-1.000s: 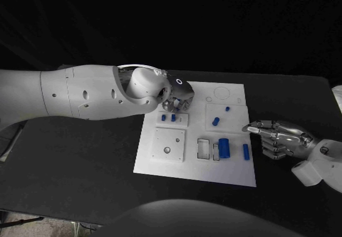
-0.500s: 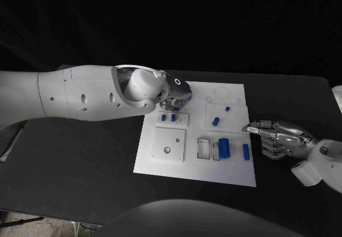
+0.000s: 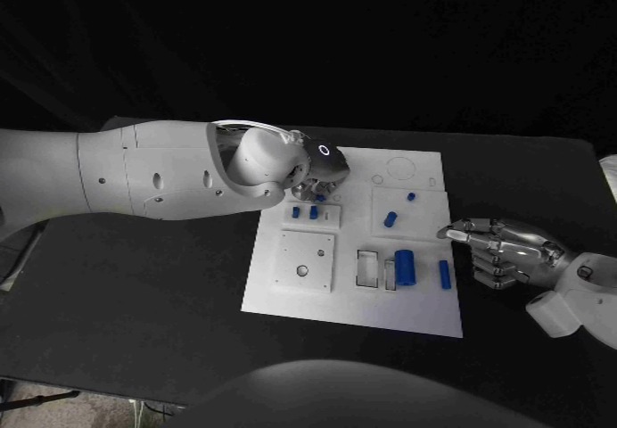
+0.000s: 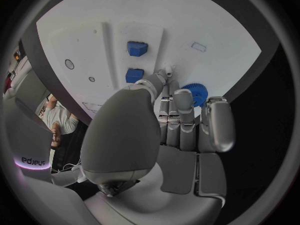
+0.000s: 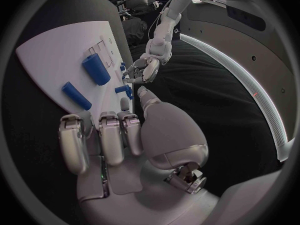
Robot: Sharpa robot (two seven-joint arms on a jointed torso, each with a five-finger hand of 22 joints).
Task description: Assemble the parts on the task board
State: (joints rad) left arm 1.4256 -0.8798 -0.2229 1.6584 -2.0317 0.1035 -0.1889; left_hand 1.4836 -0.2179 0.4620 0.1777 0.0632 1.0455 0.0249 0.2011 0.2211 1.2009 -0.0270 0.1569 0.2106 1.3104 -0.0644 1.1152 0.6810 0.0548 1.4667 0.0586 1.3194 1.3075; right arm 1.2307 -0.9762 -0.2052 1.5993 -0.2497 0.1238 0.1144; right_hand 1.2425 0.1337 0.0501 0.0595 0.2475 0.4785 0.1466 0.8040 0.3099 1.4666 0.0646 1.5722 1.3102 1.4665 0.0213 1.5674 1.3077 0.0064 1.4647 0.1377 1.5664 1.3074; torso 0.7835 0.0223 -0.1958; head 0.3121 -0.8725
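From the head view, the white task board (image 3: 354, 303) lies in the middle of the black bench (image 3: 142, 303), and the left hand (image 3: 313, 183) reaches over its far-left part, mostly hidden behind its own bulky wrist, so its grip is hard to read here. 2 small blue parts (image 3: 303, 212) stand in a little fixture just beside it. Nearer the board's right side lie a large blue cylinder (image 3: 404, 267) beside a slotted holder, and a slimmer blue peg (image 3: 444, 274). The right hand (image 3: 504, 250) hovers at the board's right edge, fingers curled inward, holding nothing. In the left wrist view, the left hand (image 4: 181, 120) has its fingers drawn together in front of a blue toothed gear (image 4: 195, 93), partly covered by the fingertips, on the white board. In the right wrist view, the right hand (image 5: 112, 140) shows bent fingers, empty, with the cylinder (image 5: 95, 69) and peg (image 5: 75, 95) beyond them.
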